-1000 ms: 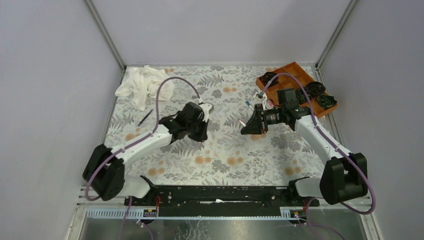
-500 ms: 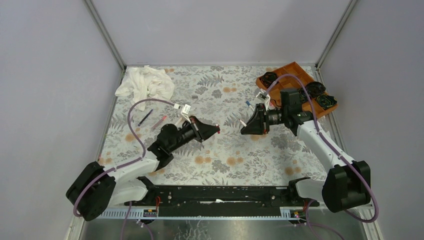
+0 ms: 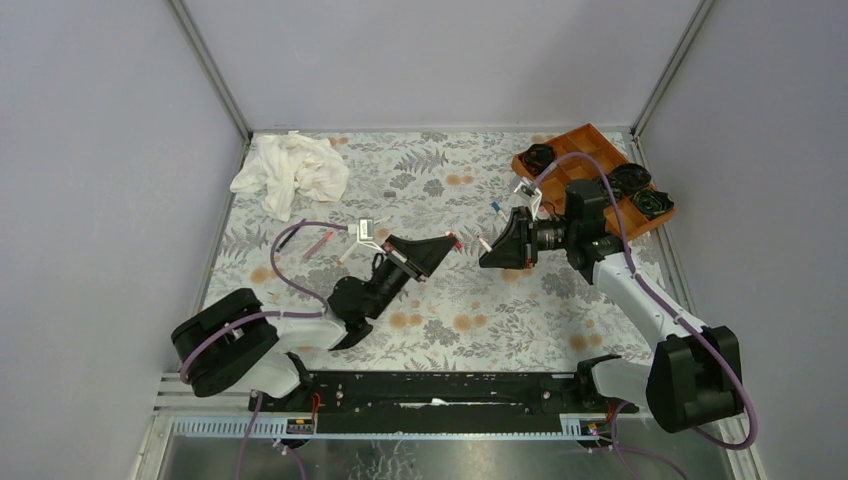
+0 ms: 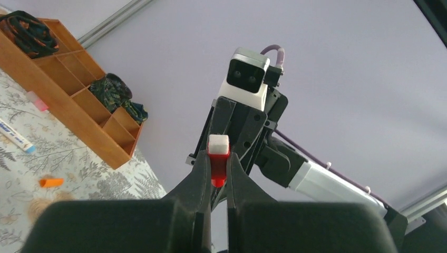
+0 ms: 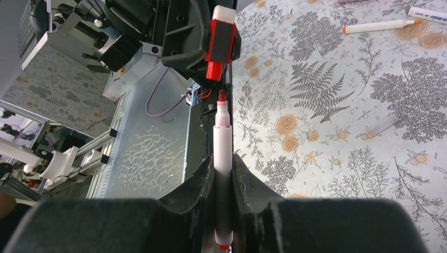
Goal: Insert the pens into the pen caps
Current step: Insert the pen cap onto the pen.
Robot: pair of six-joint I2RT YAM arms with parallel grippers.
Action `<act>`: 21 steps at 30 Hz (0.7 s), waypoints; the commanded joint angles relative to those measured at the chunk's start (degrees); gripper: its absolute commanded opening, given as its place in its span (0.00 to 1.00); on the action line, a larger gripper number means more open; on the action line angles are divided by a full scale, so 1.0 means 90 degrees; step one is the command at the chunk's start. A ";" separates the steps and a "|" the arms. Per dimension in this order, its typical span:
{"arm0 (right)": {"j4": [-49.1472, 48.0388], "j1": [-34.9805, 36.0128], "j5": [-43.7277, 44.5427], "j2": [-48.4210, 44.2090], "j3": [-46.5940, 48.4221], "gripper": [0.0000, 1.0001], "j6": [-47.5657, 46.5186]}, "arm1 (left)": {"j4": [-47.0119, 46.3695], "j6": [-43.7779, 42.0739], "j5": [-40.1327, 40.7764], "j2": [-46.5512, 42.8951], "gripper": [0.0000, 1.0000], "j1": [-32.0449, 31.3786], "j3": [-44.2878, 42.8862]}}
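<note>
Presently, left gripper (image 4: 217,157): pinching red cap (image 5: 220,42)
Right gripper (image 5: 222,163): pinching red pen (image 5: 222,142)
Alignment: we find cap off to one side, not yet coaxial

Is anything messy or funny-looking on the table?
Yes. A white cloth lies crumpled in the far left corner, and an orange cap lies loose by itself on its side. Nothing looks broken.
</note>
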State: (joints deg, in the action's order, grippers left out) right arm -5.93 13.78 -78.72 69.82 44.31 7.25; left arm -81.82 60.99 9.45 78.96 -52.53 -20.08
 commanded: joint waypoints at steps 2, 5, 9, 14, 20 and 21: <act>-0.0781 0.0097 -0.0008 -0.0229 -0.0050 0.00 0.0521 | -0.1014 -0.0065 0.1075 0.0472 0.00 -0.0266 -0.0443; -0.0787 0.0149 -0.0013 -0.0202 -0.0051 0.00 0.0523 | -0.1040 -0.0041 0.1189 0.0658 0.00 -0.0327 -0.0605; -0.0779 0.0196 -0.0008 -0.0201 -0.0041 0.00 0.0525 | -0.1054 -0.0123 0.1433 0.0747 0.00 -0.0378 -0.0702; -0.0783 0.0221 0.0025 -0.0195 -0.0051 0.00 0.0530 | -0.1054 -0.0044 0.1452 0.0877 0.00 -0.0399 -0.0781; -0.0776 0.0250 0.0054 -0.0171 -0.0050 0.00 0.0533 | -0.1055 0.0013 0.1406 0.0981 0.00 -0.0431 -0.0862; -0.0775 0.0255 0.0063 -0.0170 -0.0051 0.00 0.0530 | -0.1055 -0.0003 0.1390 0.0991 0.00 -0.0432 -0.0881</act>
State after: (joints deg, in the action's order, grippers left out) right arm -11.07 15.38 -78.54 69.25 43.94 11.49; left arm -86.63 61.41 20.38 87.15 -55.92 -26.22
